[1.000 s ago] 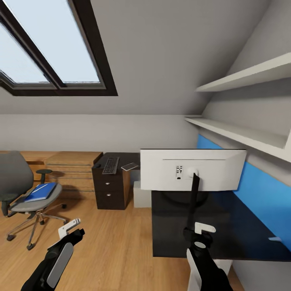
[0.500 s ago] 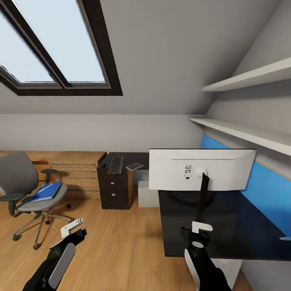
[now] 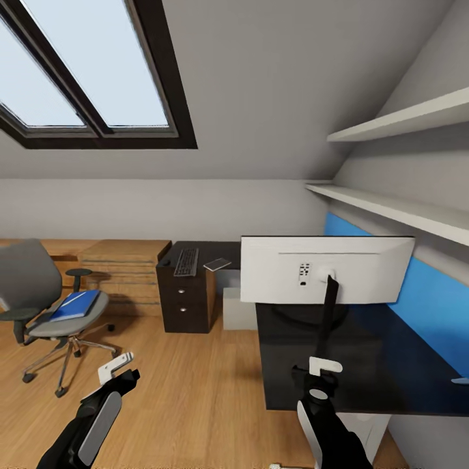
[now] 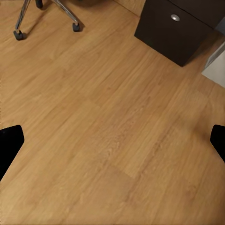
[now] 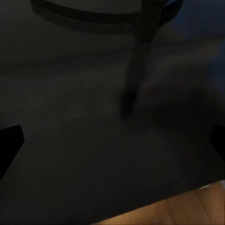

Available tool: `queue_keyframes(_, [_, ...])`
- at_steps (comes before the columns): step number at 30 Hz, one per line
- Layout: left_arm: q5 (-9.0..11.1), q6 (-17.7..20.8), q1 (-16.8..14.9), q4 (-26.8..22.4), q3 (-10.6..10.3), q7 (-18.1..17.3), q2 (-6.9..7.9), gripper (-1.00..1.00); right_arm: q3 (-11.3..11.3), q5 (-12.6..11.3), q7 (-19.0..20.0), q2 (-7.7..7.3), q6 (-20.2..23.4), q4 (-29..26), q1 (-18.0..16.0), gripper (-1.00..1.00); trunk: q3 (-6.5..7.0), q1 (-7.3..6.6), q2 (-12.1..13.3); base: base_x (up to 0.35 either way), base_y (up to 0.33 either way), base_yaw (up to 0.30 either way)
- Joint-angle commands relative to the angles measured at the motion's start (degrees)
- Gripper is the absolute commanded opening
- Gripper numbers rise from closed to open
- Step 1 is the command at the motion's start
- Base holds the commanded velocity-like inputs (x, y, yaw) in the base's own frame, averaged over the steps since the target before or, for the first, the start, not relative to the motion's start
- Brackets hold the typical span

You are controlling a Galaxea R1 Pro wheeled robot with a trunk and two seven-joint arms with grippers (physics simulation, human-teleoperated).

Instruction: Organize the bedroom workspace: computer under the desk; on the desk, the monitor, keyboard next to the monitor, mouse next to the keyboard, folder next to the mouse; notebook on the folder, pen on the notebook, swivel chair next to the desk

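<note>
Barely any drift since half a second ago, view settling with monitor (image 3: pixel 327 270) on the desk (image 3: pixel 365 365)
I keep the left gripper (image 3: pixel 116 370) and right gripper (image 3: pixel 324 369) empty, jaws apart; next I fetch the keyboard (image 3: pixel 186 261) off the drawer unit (image 3: pixel 184 298), folder (image 3: pixel 75 305) waits on the swivel chair (image 3: pixel 45 306)

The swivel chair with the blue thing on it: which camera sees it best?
The head view: the whole swivel chair shows, blue folder on its seat. The left wrist view catches just its wheeled legs; the right wrist view looks at the dark desk.
</note>
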Motion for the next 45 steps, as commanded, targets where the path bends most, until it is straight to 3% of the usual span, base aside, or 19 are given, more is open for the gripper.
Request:
queue_keyframes(1, [0.5,0.1,0.0,-0.1,0.0,0.3,0.00,1.00,-0.1,0.5,0.0,0.06,0.5,-0.1,0.0,1.00,-0.18,0.01,-0.1,0.000,0.134,0.000])
queue_keyframes(11, [0.4,0.1,0.0,-0.1,0.0,0.5,-0.03,1.00,-0.1,0.5,0.0,0.07,0.5,0.0,0.0,1.00,-1.06,0.01,-0.1,0.000,0.165,0.000])
queue_keyframes(21, [0.4,0.0,0.0,-0.1,0.0,0.5,-0.12,1.00,-0.2,0.7,-0.1,0.01,0.4,-1.0,0.3,1.00,0.41,-2.18,3.9,0.000,0.002,0.000])
queue_keyframes(23, [0.4,0.0,0.0,-0.1,-0.1,0.5,-0.12,1.00,0.7,0.7,-0.1,0.03,0.5,-3.1,1.5,1.00,0.76,-2.62,4.7,0.000,0.000,0.000])
queue_keyframes(26, [0.4,0.0,0.0,-0.1,-0.1,0.5,-0.12,1.00,5.2,0.7,-0.2,-0.01,0.9,-10.8,6.4,1.00,1.30,-3.28,5.9,0.000,0.000,0.000])
queue_keyframes(29, [0.4,0.0,0.0,-0.1,-0.6,0.5,-0.12,1.00,7.3,0.5,-0.2,-0.02,2.4,-15.5,9.3,1.00,1.84,-3.94,7.1,0.000,0.000,0.000])
queue_keyframes(34, [0.4,0.1,0.0,-0.1,-1.1,0.6,-0.07,1.00,8.1,-0.2,-0.1,0.05,4.0,-17.5,10.2,1.00,2.74,-5.04,9.1,0.000,0.000,0.000])
queue_keyframes(36, [0.4,0.0,0.0,-0.2,-1.2,0.4,-0.10,1.00,8.2,-1.5,-0.2,0.07,4.1,-18.1,10.3,1.00,3.10,-5.48,9.9,0.000,0.000,0.000])
queue_keyframes(45, [0.6,0.1,0.0,-0.2,-1.5,0.4,-0.12,1.00,8.2,-1.8,-0.2,-0.03,4.3,-18.2,10.3,1.00,4.71,-7.45,13.6,0.000,0.002,0.000])
